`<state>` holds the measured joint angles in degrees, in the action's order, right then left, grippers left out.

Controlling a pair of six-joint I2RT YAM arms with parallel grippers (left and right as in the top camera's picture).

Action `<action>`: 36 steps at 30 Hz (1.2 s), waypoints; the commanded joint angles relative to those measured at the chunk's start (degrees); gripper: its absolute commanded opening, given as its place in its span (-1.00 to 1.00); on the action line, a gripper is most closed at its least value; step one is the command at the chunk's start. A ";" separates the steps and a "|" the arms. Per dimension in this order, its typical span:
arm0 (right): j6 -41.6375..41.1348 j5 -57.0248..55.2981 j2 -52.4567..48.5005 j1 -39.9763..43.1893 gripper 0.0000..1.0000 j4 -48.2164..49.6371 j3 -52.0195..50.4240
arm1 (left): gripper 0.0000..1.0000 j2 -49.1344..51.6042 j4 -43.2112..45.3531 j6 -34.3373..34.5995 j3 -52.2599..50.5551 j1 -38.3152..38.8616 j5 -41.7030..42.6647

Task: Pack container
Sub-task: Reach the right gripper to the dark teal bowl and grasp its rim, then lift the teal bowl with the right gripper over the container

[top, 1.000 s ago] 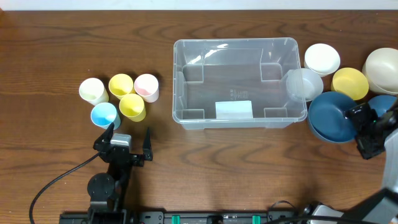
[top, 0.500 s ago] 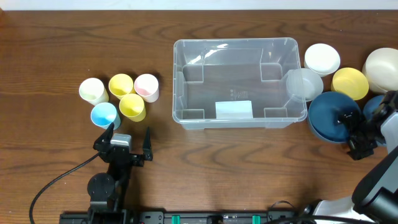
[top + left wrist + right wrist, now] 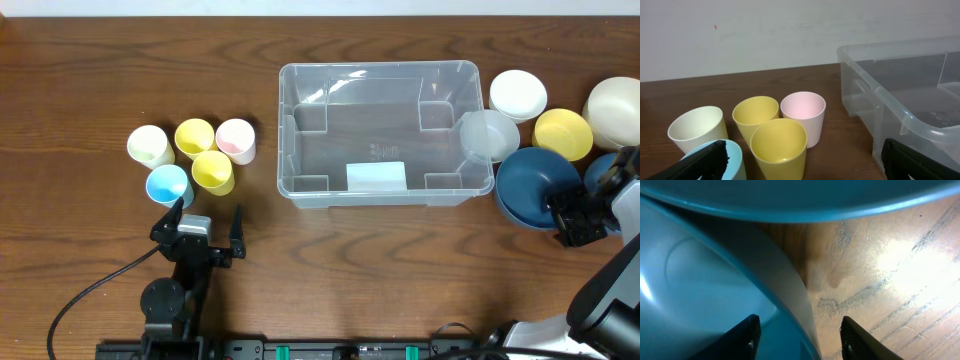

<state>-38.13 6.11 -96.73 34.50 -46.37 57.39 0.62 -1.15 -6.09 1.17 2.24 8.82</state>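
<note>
Currently the step in hand is looking like the first pick-up, since nothing is packed yet. Listed mid-table, the large clear rectangular plastic bin (image 3: 380, 67) is sitting with only a pale label on its floor.

At the right, the right pincer (image 3: 572, 218) is working at the near right edge of the broad dark blue round bowl (image 3: 528, 185). Its jaws are standing partway open, straddling the rim. Bare wood is showing between the rim and one finger, so no firm pinch is showing.

The bin is lying left of this pincer, apart from it, with the bowl sitting between them.

The next move is probably calling for a full pinch, a lift clearing the bin's right wall, then a carry leftward.

The left pincer (image 3: 208, 212) is hovering wide open and empty, just near of the small plastic cups (image 3: 212, 168).
</note>
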 commanded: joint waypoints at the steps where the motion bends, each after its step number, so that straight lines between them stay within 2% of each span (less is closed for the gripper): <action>1: 0.48 -0.74 -0.04 0.35 -0.21 0.09 0.57 | 0.96 -0.28 -2.03 -0.55 -0.94 -0.35 1.05; 4: 0.48 -0.76 -0.04 0.37 -0.56 0.09 0.57 | 0.96 -0.28 -2.03 -0.55 -0.94 -0.35 1.05; 9: 0.46 -0.74 -0.02 0.37 -0.97 -0.24 0.59 | 0.96 -0.28 -2.03 -0.55 -0.94 -0.35 1.05; 16: 0.00 -0.79 1.79 0.37 -0.97 -4.79 3.76 | 0.96 -0.28 -2.03 -0.55 -0.94 -0.35 1.05; 26: 0.98 -1.25 9.38 0.37 -0.98 -17.81 18.84 | 0.96 -0.28 -2.03 -0.55 -0.94 -0.35 1.05; 31: 1.11 -0.57 14.84 0.35 -0.97 -19.87 26.75 | 0.96 -0.28 -2.03 -0.55 -0.94 -0.35 1.05; 36: 1.07 8.52 20.20 -2.95 -0.97 -17.59 34.34 | 0.96 -0.28 -2.03 -0.55 -0.94 -0.35 1.05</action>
<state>-37.69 7.81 -79.85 33.95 -65.14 87.74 0.62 -1.15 -6.09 1.17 2.24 8.82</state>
